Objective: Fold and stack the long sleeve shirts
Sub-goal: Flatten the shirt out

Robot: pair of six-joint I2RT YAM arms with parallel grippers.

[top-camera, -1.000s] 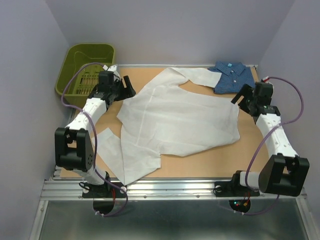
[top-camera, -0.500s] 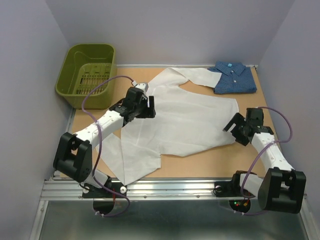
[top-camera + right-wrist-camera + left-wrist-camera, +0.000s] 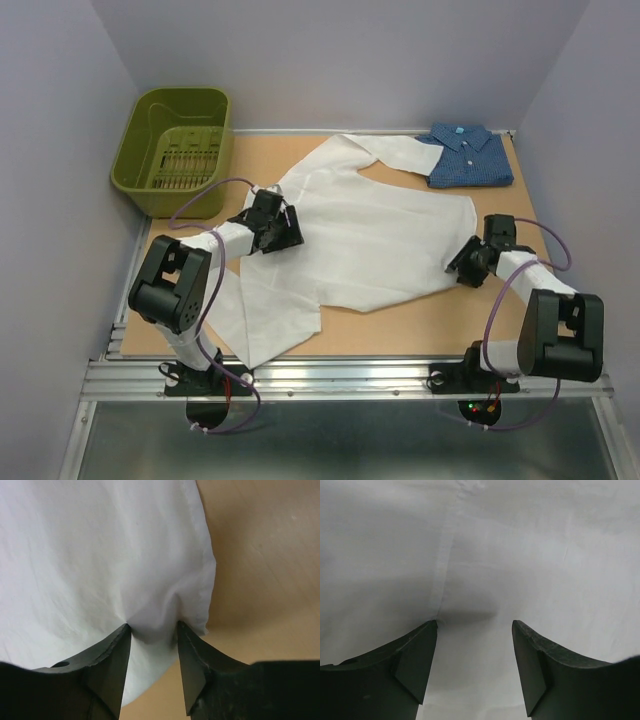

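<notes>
The top view looks steeply down from behind the near edge, covering the whole tan wooden table (image 3: 420, 332). Both wrist views sit very close over the thin white cloth shirt (image 3: 370, 240), the left gripper (image 3: 475, 625) and right gripper (image 3: 152, 627) filling their lower corners. The right view shows the shirt's edge seen mid-right in the top frame.

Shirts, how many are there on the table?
2. The white shirt lies spread out across the middle of the table; the dark blue shirt sits folded in the far right corner. Another could be hidden under the white one.
</notes>
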